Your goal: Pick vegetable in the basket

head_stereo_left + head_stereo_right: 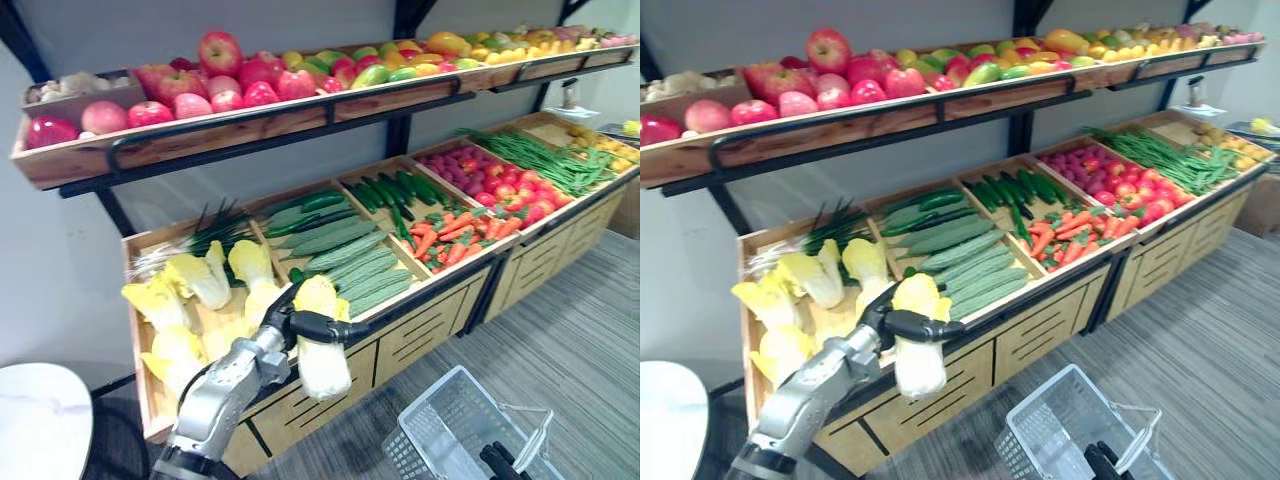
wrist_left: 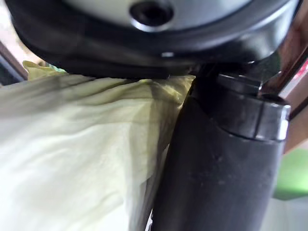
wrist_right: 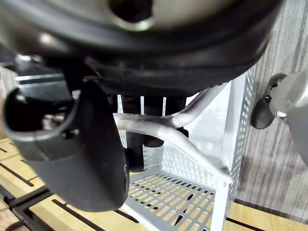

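1. Cabbage [image 1: 322,350]: a pale head with a yellow leafy top, held in the left hand [image 1: 300,325], whose thumb and fingers are curled round its upper part; in the left wrist view its crinkled leaves press right against the palm
2. Its long axis stands close to upright, leaves above the hand and the white stalk end hanging below it, out past the front edge of the lower shelf [image 1: 430,325]
3. The basket [image 1: 425,425], a grey plastic one with its mouth open upward, sits below the left hand and off to the robot's right, well apart from the cabbage
4. The right hand [image 3: 77,144] is just above the basket, fingers hooked round the basket handle [image 3: 159,127], so it carries the basket while the left does the placing
5. My judgement: the coming move is a sweep rightward and down, stalk end first
6. Behind the left hand lie more cabbages [image 1: 190,280] in their wooden bin, with cucumbers [image 1: 350,260] beside them; under the basket is a grey striped floor [image 1: 580,330], with free room between shelf and basket
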Controlling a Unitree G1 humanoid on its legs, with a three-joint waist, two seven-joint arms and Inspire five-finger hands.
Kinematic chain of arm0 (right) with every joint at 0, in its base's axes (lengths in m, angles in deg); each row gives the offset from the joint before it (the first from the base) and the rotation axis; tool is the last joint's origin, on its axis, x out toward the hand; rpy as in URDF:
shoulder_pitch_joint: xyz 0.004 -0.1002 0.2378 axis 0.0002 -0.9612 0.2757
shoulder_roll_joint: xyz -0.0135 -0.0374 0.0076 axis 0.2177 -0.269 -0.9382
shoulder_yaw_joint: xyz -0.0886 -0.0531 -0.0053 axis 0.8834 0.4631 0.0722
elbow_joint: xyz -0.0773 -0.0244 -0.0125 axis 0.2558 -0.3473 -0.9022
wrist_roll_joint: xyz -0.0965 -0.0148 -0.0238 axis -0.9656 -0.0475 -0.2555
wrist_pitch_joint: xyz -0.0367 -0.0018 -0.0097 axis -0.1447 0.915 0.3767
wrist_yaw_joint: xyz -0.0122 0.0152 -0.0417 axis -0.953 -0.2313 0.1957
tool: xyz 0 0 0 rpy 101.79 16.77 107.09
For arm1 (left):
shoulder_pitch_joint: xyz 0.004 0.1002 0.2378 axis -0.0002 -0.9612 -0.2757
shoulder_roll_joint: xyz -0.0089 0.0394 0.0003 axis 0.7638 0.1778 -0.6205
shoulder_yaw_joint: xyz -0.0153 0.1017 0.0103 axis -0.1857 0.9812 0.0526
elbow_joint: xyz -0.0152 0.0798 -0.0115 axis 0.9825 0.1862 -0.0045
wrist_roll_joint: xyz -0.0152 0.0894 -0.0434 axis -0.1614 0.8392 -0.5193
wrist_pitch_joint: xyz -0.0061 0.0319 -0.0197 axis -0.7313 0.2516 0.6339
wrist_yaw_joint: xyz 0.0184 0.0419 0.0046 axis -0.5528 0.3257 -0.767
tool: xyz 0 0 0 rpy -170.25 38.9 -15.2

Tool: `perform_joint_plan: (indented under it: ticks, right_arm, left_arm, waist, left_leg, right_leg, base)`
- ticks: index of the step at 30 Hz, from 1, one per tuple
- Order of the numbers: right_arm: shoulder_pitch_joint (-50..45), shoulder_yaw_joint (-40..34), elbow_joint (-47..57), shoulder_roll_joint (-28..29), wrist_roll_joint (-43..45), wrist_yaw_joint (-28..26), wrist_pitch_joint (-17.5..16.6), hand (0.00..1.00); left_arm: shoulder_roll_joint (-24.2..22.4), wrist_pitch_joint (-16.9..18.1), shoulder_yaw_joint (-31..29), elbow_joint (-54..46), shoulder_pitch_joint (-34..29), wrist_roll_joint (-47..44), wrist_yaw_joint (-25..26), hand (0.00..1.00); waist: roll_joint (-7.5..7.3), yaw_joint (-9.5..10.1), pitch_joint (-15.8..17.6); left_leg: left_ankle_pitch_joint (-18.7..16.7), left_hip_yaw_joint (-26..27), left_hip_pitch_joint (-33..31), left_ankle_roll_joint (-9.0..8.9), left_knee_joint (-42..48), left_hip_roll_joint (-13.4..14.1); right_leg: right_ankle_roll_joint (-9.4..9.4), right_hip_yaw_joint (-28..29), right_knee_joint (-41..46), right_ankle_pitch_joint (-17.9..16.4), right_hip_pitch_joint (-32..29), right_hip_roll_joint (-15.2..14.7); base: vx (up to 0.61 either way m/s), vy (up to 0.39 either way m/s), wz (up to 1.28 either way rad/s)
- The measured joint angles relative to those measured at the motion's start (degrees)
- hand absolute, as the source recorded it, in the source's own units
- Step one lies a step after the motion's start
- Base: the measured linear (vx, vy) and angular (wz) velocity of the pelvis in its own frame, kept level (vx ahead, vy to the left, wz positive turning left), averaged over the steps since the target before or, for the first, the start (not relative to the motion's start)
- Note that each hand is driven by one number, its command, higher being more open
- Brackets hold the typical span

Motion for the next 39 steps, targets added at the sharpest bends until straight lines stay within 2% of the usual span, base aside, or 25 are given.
perform_joint_plan:
  ticks: [1, 2, 3, 4, 5, 6, 7, 9, 10, 13, 17, 22, 24, 26, 29, 32, 35, 39]
  right_arm:
    - [0.06, 0.01, 0.18, 0.22, -0.39, -0.02, 0.03, 0.0]
    - [0.33, 0.2, 0.95, 0.27, -1.06, -0.38, 0.38, 0.0]
    - [0.46, 0.32, 2.8, -0.64, -1.37, -1.23, 0.78, 0.0]
    - [0.84, 0.51, 3.69, -1.52, -1.43, -1.57, 1.03, 0.0]
    - [1.88, 1.52, 5.11, -3.57, -1.36, -2.12, 1.4, 0.0]
    - [2.36, 1.62, 6.34, -4.29, -1.22, -2.58, 1.4, 0.0]
    - [2.71, 1.9, 9.1, -4.88, -0.95, -2.62, 1.4, 0.0]
    - [2.88, 1.86, 12.0, -5.04, -0.9, -2.71, 1.39, 0.0]
    - [2.76, 1.86, 13.1, -5.02, -0.87, -2.68, 1.4, 0.0]
    - [0.46, 2.28, 15.6, -4.57, -0.89, -2.45, 1.39, 0.0]
    - [-1.71, 2.38, 15.76, -2.33, -0.99, -2.49, 2.32, 0.0]
    - [-3.87, 2.24, 19.77, -2.31, -1.08, -3.17, 6.56, 0.0]
    - [-4.27, 1.38, 25.94, -3.86, -1.05, -4.29, 8.65, 0.0]
    - [-4.59, 1.07, 30.81, -7.14, -1.21, -5.71, 9.28, 0.0]
    - [-4.17, -1.82, 40.6, -15.15, -1.6, -8.77, 9.69, 0.0]
    - [-0.03, -3.47, 45.92, -22.23, -1.52, -12.14, 11.14, 0.0]
    - [7.07, -3.45, 48.52, -29.79, -1.47, -19.44, 12.81, 0.0]
    - [14.4, 1.14, 49.19, -38.27, -1.71, -28.11, 13.96, 0.0]
  left_arm:
    - [-0.49, 0.0, 0.02, 0.0, 0.32, 0.0, 0.48, 0.0]
    - [-1.34, 0.02, -0.53, -0.09, 0.37, -0.01, 1.95, 0.0]
    - [-1.82, 0.01, -1.05, -0.56, 0.28, -0.25, 3.65, 0.0]
    - [-1.8, 0.01, -1.42, -1.24, 0.21, -0.53, 4.36, 0.0]
    - [-1.72, 0.05, -2.59, -2.77, -0.15, -0.54, 5.19, 0.0]
    - [-1.73, 0.29, -3.24, -3.39, -0.13, -0.51, 5.42, 0.0]
    - [-1.78, 0.53, -4.26, -4.87, -0.35, -0.5, 5.47, 0.0]
    - [-1.23, 0.59, -5.07, -6.06, -0.59, -0.48, 5.53, 0.0]
    - [-0.66, 0.6, -5.36, -6.44, -1.37, -0.37, 5.52, 0.0]
    - [0.64, 0.59, -5.18, -7.18, -2.0, -0.35, 4.87, 0.0]
    - [1.59, 0.66, -5.38, -11.32, -2.0, 0.22, 4.07, 0.0]
    - [1.98, 0.77, -9.25, -13.51, -2.34, 0.4, 1.76, 0.0]
    - [2.51, 1.4, -11.59, -14.3, -3.22, 1.41, 1.52, 0.0]
    - [4.07, 1.43, -12.09, -14.3, -3.56, 1.48, 1.46, 0.0]
    - [6.05, 1.43, -13.56, -14.29, -3.7, 1.46, -0.12, 0.0]
    - [8.34, 1.66, -16.09, -14.28, -3.71, 1.46, -0.25, 0.0]
    - [10.88, 2.75, -18.05, -14.29, -3.55, 1.5, -0.68, 0.0]
    - [14.44, 3.01, -18.12, -14.29, -2.27, 1.6, -2.51, 0.0]
  waist:
    - [-0.68, 0.04, 0.46]
    - [-1.43, 0.92, 0.82]
    - [-0.98, 2.44, 0.61]
    - [-0.32, 3.34, 0.56]
    - [0.87, 4.03, 0.4]
    - [1.08, 4.0, 0.26]
    - [0.92, 4.18, 0.36]
    - [-0.75, 4.88, 1.43]
    - [-1.51, 5.58, 1.89]
    - [-1.45, 6.61, 1.9]
    - [-0.91, 7.14, 1.97]
    - [-0.63, 7.09, 2.26]
    - [-0.92, 7.95, 2.54]
    - [-0.9, 8.06, 2.52]
    - [-1.24, 8.66, 2.42]
    - [-1.87, 8.65, 2.12]
    - [-2.3, 8.99, 1.65]
    - [-1.92, 10.01, 0.91]
  left_leg:
    - [-1.92, -1.66, -0.81, 0.87, 4.6, 0.96]
    - [-5.48, -9.17, -3.25, 2.85, 14.0, 3.04]
    - [-9.59, -17.43, -5.47, 0.64, 19.76, 3.38]
    - [-11.4, -20.72, -5.51, 0.03, 20.7, 2.63]
    - [-14.2, -24.56, -4.91, 2.72, 19.54, 1.05]
    - [-15.72, -27.45, -3.62, 3.77, 17.48, 0.03]
    - [-17.12, -30.87, -2.78, 3.3, 14.46, -1.84]
    - [-17.18, -30.34, -2.14, 3.23, 12.99, -3.82]
    - [-16.95, -28.34, -0.84, 2.78, 12.52, -4.08]
    - [-16.99, -26.32, -0.21, 1.3, 12.42, -4.7]
    - [-16.92, -24.76, 0.08, 1.11, 12.13, -5.39]
    - [-17.17, -22.47, 2.07, 1.5, 11.26, -5.38]
    - [-17.56, -20.29, 2.89, 1.57, 11.16, -5.41]
    - [-17.87, -19.81, 2.89, 1.5, 11.28, -5.47]
    - [-17.94, -19.83, 2.97, 1.45, 11.77, -5.6]
    - [-17.9, -19.78, 3.1, 1.36, 11.81, -5.36]
    - [-17.83, -19.84, 3.32, 1.23, 11.67, -4.97]
    - [-17.72, -20.36, 3.85, 1.05, 11.18, -4.66]
  right_leg:
    - [-0.44, 0.97, 0.94, -0.12, -0.1, 0.61]
    - [-1.06, 4.29, 2.54, -0.51, -0.14, 2.19]
    - [-1.72, 8.23, 3.72, -0.97, -1.12, 3.98]
    - [-1.71, 10.59, 4.52, -0.99, -1.86, 4.93]
    - [-1.99, 13.64, 5.89, -0.78, -3.55, 6.79]
    - [-1.97, 15.0, 7.1, -0.82, -5.01, 7.61]
    - [-1.78, 17.37, 8.63, -0.91, -7.03, 8.74]
    - [-1.23, 20.0, 9.25, -0.87, -8.13, 8.54]
    - [-1.03, 19.73, 9.16, -0.71, -8.19, 7.88]
    - [0.79, 19.45, 7.07, 0.51, -8.0, 6.24]
    - [3.01, 19.44, 4.06, 2.6, -7.52, 4.53]
    - [3.34, 19.87, 0.74, 4.64, -5.69, 4.07]
    - [2.16, 17.62, -0.46, 5.11, -5.93, 3.0]
    - [2.29, 16.44, -1.4, 6.15, -5.59, 2.3]
    - [2.25, 16.28, -1.76, 6.58, -5.53, 2.06]
    - [2.45, 16.04, -2.64, 7.25, -5.2, 2.06]
    - [2.38, 14.84, -3.74, 7.92, -4.79, 1.93]
    - [2.54, 13.55, -5.54, 8.77, -3.58, 1.52]
  base:
    - [0.02, -0.104, -0.97]
    - [0.02, -0.062, -1.54]
    - [0.02, 0.006, -1.88]
    - [0.01, 0.158, -2.14]
    - [0.01, 0.167, -1.74]
    - [0.01, 0.16, -1.71]
    - [0.0, 0.099, -1.03]
    - [-0.04, 0.155, -0.9]
    - [-0.06, 0.177, -0.75]
    - [-0.04, 0.18, -0.4]
    - [0.0, 0.15, -0.2]
    - [0.01, 0.097, -0.29]
    - [-0.04, 0.078, -0.48]
    - [-0.02, 0.063, -0.18]
    - [0.01, 0.061, 0.0]
    - [0.02, 0.025, -0.01]
    - [0.01, 0.008, 0.0]
    - [0.04, 0.029, 0.07]
